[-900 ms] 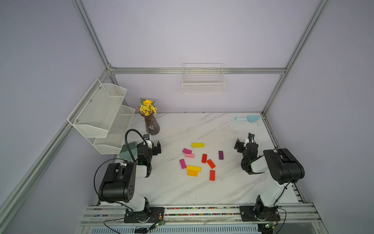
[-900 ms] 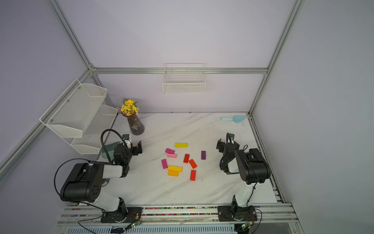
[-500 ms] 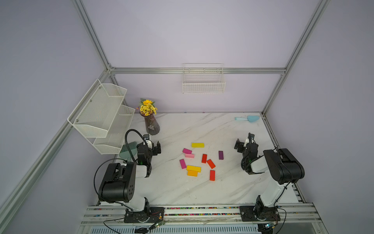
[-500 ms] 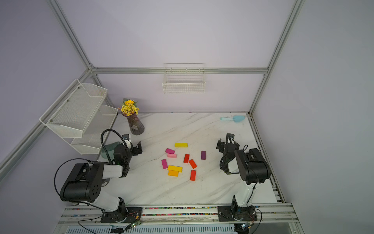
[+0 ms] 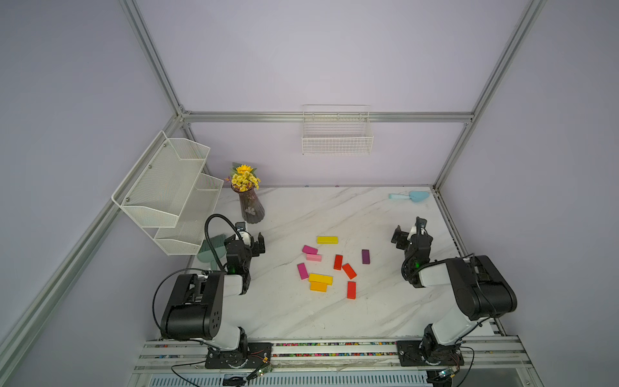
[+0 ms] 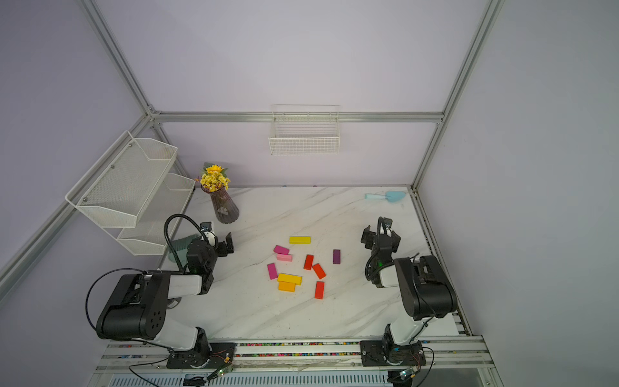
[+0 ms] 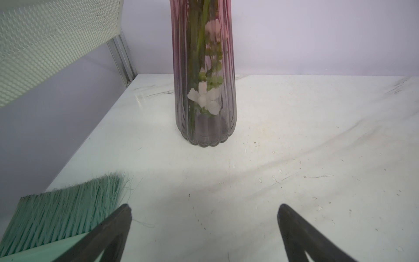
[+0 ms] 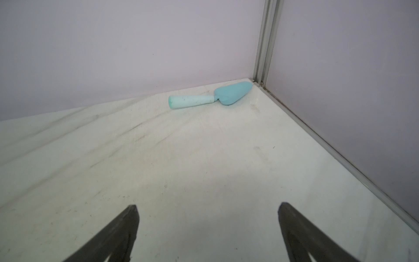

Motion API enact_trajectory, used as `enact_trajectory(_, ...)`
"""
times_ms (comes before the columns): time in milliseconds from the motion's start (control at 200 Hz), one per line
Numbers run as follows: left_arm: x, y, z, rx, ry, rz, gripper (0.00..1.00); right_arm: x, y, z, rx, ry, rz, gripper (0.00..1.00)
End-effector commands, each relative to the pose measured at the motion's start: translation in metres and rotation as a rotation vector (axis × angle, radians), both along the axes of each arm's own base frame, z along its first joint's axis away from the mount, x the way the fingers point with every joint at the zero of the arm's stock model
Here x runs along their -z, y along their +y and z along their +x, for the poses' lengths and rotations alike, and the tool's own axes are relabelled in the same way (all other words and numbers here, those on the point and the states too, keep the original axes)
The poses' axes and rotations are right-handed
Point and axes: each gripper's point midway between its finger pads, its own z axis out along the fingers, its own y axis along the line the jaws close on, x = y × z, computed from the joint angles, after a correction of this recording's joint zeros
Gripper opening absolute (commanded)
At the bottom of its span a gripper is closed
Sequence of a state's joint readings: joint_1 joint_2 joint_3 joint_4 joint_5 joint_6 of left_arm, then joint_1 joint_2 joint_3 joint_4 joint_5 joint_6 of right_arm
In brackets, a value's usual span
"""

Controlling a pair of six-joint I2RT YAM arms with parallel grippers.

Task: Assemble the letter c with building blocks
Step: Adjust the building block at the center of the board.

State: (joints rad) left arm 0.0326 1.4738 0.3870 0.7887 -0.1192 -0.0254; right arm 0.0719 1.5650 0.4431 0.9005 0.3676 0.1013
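Jaws: left jaws spread wide, nothing between them; right jaws likewise released and empty. Both sets sit low over the white marbled surface point(image 5: 284, 311), well apart from each other.

1. Green brush point(image 7: 63, 211): just beside the left jaws, on the side away from the blocks, bristles lying on the surface.
2. Building blocks point(image 6: 289, 278): ten, scattered flat on the surface between the two sets of jaws, touched by neither.
 - Nearest the left jaws: two magenta blocks point(image 5: 302, 270), with a light pink block point(image 5: 314, 257) just beside one.
 - Middle: long yellow block point(image 5: 320, 278) touching an orange block point(image 5: 318, 286); three red blocks point(image 5: 349, 270) near them; second yellow block point(image 5: 327, 239) apart, farther out.
 - Nearest the right jaws: dark purple block point(image 5: 365, 256).
3. Ribbed glass vase point(image 7: 204, 102): upright, straight ahead of the left jaws, holding yellow flowers point(image 5: 245, 177).
4. Light blue scoop point(image 8: 208, 97): well ahead of the right jaws, lying on the surface in the far corner.
5. White mesh shelf rack point(image 5: 167, 187): on the side wall beyond the left jaws.
6. Wire basket point(image 5: 336, 137): hung on the back wall, farthest from both sets of jaws.
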Motion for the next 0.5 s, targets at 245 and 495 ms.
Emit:
enact_trajectory(245,-0.058,0.007,-0.013,-0.12,0.057,-0.12,1.0,-0.065,0.032,0.007,-0.055,0.182,0.423,0.97)
enact_trajectory(495,-0.067,-0.016,-0.024,-0.131,0.277,-0.371,1.0,-0.062,0.081,0.01,-0.245,0.436,0.574,0.93)
